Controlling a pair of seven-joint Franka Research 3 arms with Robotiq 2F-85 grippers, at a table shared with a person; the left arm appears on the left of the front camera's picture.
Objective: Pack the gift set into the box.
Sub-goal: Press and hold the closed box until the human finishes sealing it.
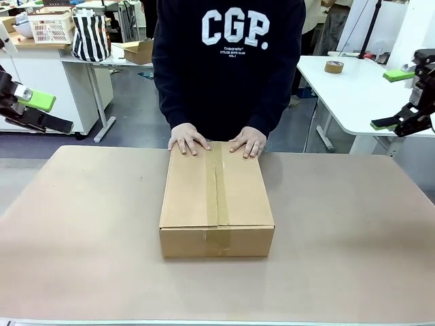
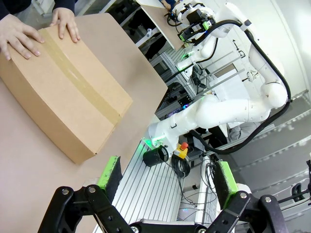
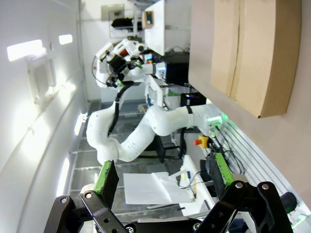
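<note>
Left pincer point(image 2: 167, 175) and right pincer point(image 3: 164, 174) gape, released — box point(image 1: 216, 197) brown, flaps taped shut.

I see a wide tan matte surface point(image 1: 81, 224) spanning the foreground. Behind it is grey-blue floor point(image 1: 132, 119). A white desk point(image 1: 353, 95) at right carries a brown tape roll point(image 1: 334, 66). At left, a black-and-white striped bag point(image 1: 90, 37) stands beside a white slatted basket point(image 1: 51, 27).

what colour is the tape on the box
Brown tape, slightly darker than the box; front view.
</note>
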